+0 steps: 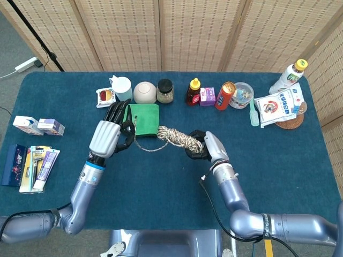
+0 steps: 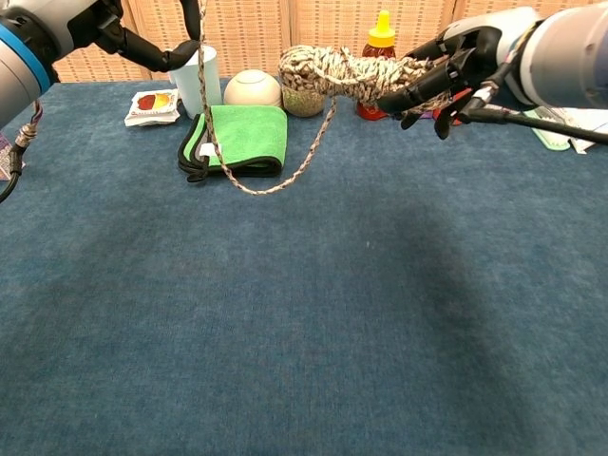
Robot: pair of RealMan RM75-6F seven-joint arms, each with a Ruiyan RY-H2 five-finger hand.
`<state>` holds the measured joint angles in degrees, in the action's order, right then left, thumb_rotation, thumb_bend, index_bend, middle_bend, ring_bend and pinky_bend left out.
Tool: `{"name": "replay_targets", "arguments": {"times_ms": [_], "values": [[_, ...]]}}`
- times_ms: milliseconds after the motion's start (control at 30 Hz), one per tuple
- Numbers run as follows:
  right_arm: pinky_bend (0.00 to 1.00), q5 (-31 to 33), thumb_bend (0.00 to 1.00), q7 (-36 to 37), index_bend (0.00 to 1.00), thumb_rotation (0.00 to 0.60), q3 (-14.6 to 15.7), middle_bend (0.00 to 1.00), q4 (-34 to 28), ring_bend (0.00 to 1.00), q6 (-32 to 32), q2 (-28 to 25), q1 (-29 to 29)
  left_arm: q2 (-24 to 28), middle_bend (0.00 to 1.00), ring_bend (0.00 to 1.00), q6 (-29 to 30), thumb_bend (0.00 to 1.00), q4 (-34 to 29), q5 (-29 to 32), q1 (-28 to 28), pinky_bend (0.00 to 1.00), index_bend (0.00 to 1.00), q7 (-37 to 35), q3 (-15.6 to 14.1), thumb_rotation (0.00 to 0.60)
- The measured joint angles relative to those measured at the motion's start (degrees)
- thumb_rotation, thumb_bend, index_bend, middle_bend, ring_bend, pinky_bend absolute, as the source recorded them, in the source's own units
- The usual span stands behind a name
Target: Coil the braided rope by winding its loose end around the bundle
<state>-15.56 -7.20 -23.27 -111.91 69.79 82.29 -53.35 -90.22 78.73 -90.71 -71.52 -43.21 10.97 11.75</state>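
The braided rope bundle (image 1: 179,137) (image 2: 344,68), a thick beige and brown coil, hangs in the air, gripped at its right end by my right hand (image 1: 202,145) (image 2: 446,68). A loose strand (image 1: 146,148) (image 2: 275,180) sags from the bundle's left end toward the table, then climbs to my left hand (image 1: 110,135) (image 2: 128,40). The left hand holds that strand up high, left of the bundle, above the green cloth's left edge.
A folded green cloth (image 1: 144,120) (image 2: 245,136) lies under the slack strand. Behind it stand a mug (image 1: 122,85), a bowl (image 1: 144,92), a jar (image 1: 165,90), a honey bottle (image 1: 193,92) and a can (image 1: 225,95). Boxes and tubes (image 1: 32,160) lie at the table's left edge.
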Motion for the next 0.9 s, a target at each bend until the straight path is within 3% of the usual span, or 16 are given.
{"name": "replay_targets", "arguments": {"times_ms": [533, 900], "values": [[0.67, 5.7, 1.0, -8.4, 0.68, 0.6, -2.0, 0.62, 11.1, 0.46, 4.6, 9.4, -3.9, 1.9, 0.0, 0.0, 0.6, 0.41, -16.8, -4.2, 0.9, 0.0, 0.67, 4.0, 1.2, 0.6], [0.67, 4.5, 1.0, -11.9, 0.68, 0.6, -1.6, 0.62, 12.5, 0.46, 4.1, 11.3, -3.3, -1.2, 0.0, 0.0, 0.2, 0.42, -24.3, 0.4, -1.3, 0.0, 0.67, 11.1, 7.0, 0.6]]}}
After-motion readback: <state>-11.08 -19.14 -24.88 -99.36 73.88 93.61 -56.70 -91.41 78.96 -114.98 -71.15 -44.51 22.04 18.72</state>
